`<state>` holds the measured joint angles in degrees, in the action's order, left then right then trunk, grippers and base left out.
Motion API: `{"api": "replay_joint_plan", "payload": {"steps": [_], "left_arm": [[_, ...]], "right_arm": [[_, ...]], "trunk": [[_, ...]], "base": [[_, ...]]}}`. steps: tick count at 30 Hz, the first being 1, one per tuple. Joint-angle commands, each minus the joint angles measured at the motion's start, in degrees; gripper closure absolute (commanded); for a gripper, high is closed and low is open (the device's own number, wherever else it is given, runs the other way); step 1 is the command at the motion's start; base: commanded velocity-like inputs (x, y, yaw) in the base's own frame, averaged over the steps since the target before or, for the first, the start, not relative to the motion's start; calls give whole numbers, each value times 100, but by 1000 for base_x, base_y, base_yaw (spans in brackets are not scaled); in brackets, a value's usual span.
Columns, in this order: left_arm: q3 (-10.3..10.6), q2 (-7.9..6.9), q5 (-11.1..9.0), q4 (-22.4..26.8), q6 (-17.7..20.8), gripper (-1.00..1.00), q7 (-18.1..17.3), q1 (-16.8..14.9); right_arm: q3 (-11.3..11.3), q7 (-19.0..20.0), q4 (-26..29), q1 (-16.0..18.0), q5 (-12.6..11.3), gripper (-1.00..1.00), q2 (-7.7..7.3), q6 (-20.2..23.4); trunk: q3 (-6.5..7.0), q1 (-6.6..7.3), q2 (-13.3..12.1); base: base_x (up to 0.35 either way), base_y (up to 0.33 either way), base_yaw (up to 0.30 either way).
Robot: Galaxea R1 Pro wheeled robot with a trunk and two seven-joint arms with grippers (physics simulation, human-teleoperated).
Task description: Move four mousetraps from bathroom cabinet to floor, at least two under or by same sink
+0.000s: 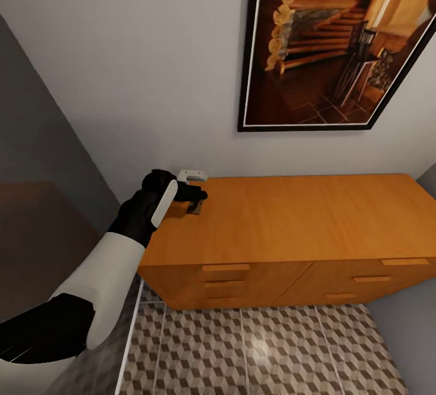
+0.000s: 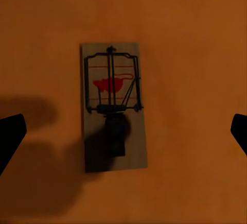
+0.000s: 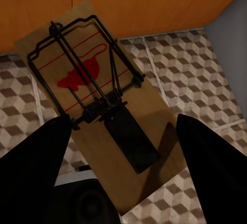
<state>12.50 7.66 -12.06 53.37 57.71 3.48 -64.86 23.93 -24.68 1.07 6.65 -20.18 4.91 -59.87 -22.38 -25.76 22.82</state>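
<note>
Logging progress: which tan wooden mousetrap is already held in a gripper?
The tan wooden mousetrap between the right gripper's fingers, over tiled floor; the other lies flat on the orange-brown cabinet.

mousetraps: 2, one on the cabinet top at its far left [image 2: 113,105], one between the right gripper's fingers [image 3: 98,105] | cabinets: 1 [image 1: 290,225] | drawer handles in sight: 6 | framed pictures: 1, on the far wall [image 1: 339,43] | arms in head view: 1, left
</note>
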Motion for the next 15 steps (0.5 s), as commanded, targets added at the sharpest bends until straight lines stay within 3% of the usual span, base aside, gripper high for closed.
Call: {"api": "replay_joint_plan", "payload": {"steps": [1,15], "left_arm": [[6,-1,-43,-7,21,-100,37,-5],[19,-1,-31,-231,5,-100,46,-5]], "right_arm": [[50,-28,-2,3,-30,100,1,-13],[50,-28,-2,3,-30,100,1,-13]], "trunk": [[-16,-3,10],[-58,-3,10]], "base": [[0,0,0],[0,0,0]]}}
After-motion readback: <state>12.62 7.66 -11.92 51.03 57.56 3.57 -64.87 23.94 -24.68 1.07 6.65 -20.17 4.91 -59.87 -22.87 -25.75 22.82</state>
